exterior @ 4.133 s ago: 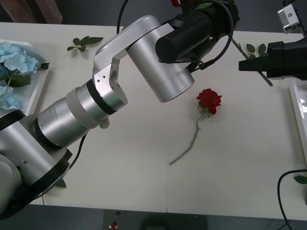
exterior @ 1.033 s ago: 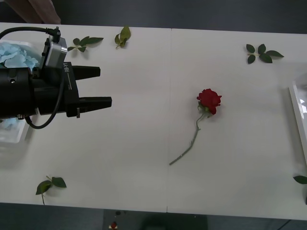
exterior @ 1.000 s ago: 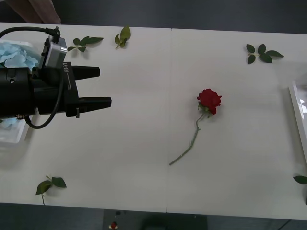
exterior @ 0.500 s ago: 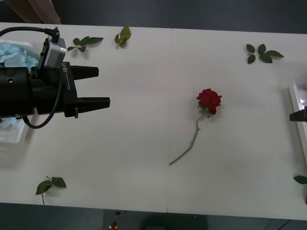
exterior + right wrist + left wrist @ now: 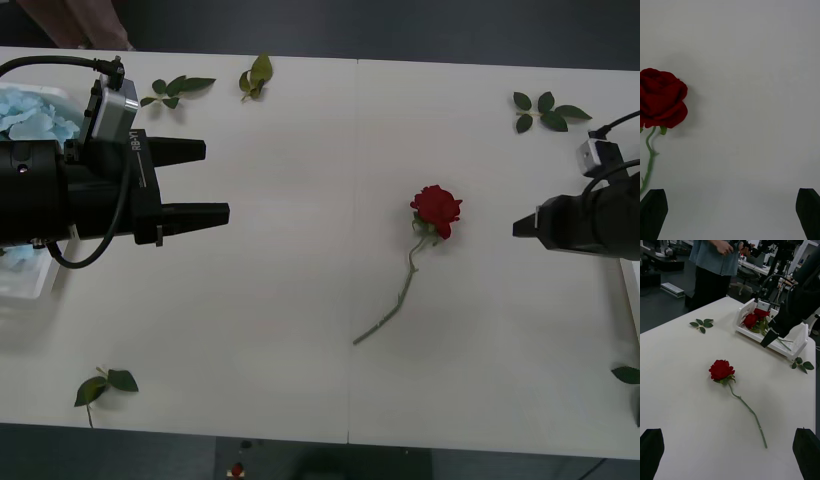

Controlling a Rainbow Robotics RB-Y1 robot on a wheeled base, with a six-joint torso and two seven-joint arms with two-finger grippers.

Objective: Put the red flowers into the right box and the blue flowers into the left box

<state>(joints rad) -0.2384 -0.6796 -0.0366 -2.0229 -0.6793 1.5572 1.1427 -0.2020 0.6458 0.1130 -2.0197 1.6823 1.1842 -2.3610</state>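
One red rose [image 5: 436,210] lies on the white table right of centre, its stem [image 5: 395,305] trailing toward the near edge. My right gripper [image 5: 520,227] hovers just right of the bloom, open and empty; its wrist view has the rose [image 5: 662,97] ahead and to one side of the fingers [image 5: 653,212]. My left gripper [image 5: 215,182] is open and empty at the left, pointing right, beside the left box [image 5: 20,285] holding blue flowers [image 5: 30,120]. In the left wrist view the right box [image 5: 797,333] holds red roses [image 5: 752,319].
Loose leaf sprigs lie at the far left [image 5: 178,88], far middle [image 5: 255,75], far right [image 5: 545,108], near left [image 5: 105,385] and near right edge [image 5: 628,375]. The right box's rim [image 5: 630,300] shows under my right arm. A person [image 5: 713,262] stands beyond the table.
The left arm, stretched across the table four seconds ago, has drawn back left and holds still. The right gripper has come in from the right edge toward the rose.
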